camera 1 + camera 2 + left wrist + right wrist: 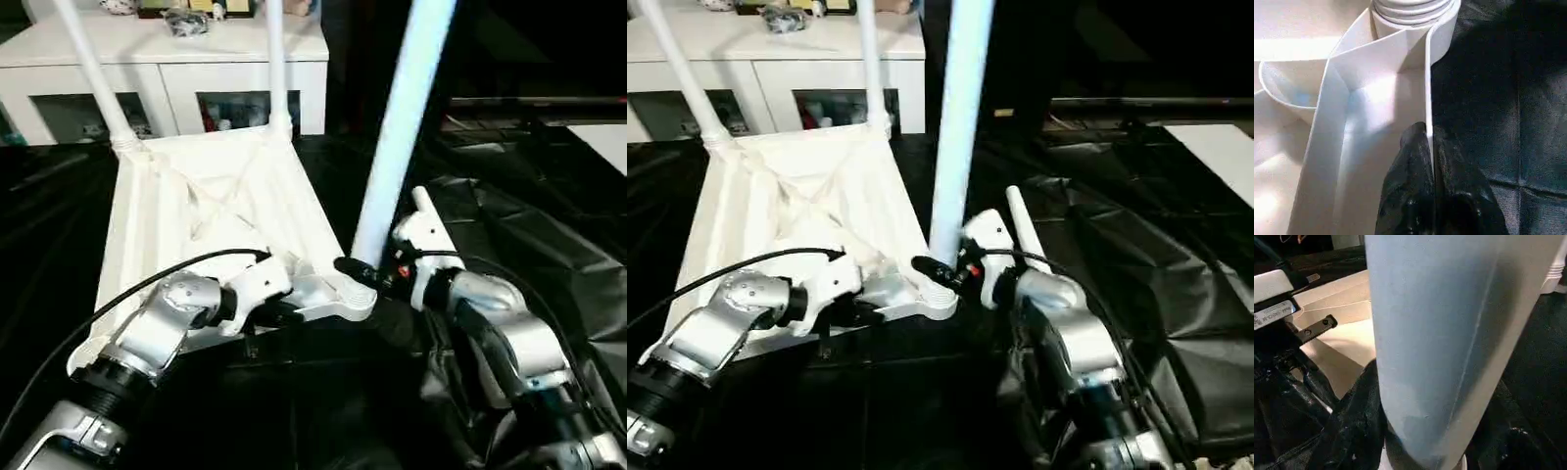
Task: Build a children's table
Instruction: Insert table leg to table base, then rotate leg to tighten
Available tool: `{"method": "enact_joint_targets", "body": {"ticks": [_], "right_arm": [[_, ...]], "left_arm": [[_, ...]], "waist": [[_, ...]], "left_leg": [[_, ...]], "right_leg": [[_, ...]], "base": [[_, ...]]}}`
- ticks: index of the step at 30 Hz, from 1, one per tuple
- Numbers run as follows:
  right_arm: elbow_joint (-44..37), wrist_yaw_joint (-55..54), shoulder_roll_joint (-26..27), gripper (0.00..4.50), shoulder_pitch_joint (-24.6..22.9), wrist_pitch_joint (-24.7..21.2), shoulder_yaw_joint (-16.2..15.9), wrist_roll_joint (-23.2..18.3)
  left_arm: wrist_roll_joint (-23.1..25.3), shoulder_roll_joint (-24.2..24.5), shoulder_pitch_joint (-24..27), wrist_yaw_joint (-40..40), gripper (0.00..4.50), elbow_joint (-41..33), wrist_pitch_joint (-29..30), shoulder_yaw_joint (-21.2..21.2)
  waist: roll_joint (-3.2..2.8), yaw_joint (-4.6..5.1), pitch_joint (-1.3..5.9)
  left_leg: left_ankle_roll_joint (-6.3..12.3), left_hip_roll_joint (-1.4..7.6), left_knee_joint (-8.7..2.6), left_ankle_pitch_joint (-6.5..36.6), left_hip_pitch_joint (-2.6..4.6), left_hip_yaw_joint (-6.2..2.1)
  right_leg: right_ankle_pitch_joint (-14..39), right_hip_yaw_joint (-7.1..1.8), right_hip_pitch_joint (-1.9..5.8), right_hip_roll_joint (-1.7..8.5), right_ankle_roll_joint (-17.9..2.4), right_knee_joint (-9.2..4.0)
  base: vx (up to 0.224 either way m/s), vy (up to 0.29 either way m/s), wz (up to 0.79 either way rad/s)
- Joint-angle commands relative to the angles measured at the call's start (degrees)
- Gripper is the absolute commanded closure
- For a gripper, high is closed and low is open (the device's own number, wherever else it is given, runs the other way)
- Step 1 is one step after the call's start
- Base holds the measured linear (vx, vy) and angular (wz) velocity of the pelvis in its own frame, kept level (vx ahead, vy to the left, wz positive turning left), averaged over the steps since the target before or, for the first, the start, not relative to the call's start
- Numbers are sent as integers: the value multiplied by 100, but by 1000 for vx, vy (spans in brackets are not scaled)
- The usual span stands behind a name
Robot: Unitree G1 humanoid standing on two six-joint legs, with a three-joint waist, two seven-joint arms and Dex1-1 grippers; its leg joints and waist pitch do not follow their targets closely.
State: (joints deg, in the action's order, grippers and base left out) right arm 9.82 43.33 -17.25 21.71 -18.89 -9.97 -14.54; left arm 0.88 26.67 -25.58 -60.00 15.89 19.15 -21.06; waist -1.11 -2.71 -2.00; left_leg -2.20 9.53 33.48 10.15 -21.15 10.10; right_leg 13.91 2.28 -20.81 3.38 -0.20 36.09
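Upturned tabletop on black sheeting, two far legs standing in their sockets.
Head views: the right gripper clasps a third leg at the near right corner socket. Left wrist view: the left gripper pinches the tabletop's rim. Right wrist view: black fingers wrap the leg.

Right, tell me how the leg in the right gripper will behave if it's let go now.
The leg looks like a stiff, hollow, light tube. It stands tall and slightly tilted at the tabletop's near corner socket, so unless seated it would probably topple. Being round and tapered, it would likely roll in a curve on the black sheet.
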Motion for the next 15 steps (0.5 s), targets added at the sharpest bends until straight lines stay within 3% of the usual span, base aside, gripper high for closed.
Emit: {"method": "enact_joint_targets", "body": {"ticks": [1,3,9,15], "right_arm": [[542,79,-133,267,-169,-475,-324,242],[635,84,-137,267,-126,-416,-370,298],[758,174,-109,267,-71,-340,-380,357],[808,122,-91,267,-64,-280,-370,384]], "left_arm": [[37,49,115,-75,450,10,142,-40],[31,45,116,-74,450,-1,137,-42],[226,233,201,-168,450,-99,64,-266],[444,312,161,-134,450,18,70,-427]], "waist": [[-4,-28,160],[31,-22,149],[28,-3,136],[38,3,130]], "left_leg": [[-96,373,-489,1878,75,-185],[-93,377,-490,1916,77,-182],[-119,377,-523,1968,58,-203],[-134,379,-537,2005,88,-189]], "right_leg": [[1468,-300,73,503,-1138,-567],[1589,-308,63,512,-1104,-589],[1779,-308,61,518,-993,-607],[1705,-316,39,510,-1009,-631]], "base": [[0,0,0],[0,0,0],[0,0,0],[0,0,0]]}}
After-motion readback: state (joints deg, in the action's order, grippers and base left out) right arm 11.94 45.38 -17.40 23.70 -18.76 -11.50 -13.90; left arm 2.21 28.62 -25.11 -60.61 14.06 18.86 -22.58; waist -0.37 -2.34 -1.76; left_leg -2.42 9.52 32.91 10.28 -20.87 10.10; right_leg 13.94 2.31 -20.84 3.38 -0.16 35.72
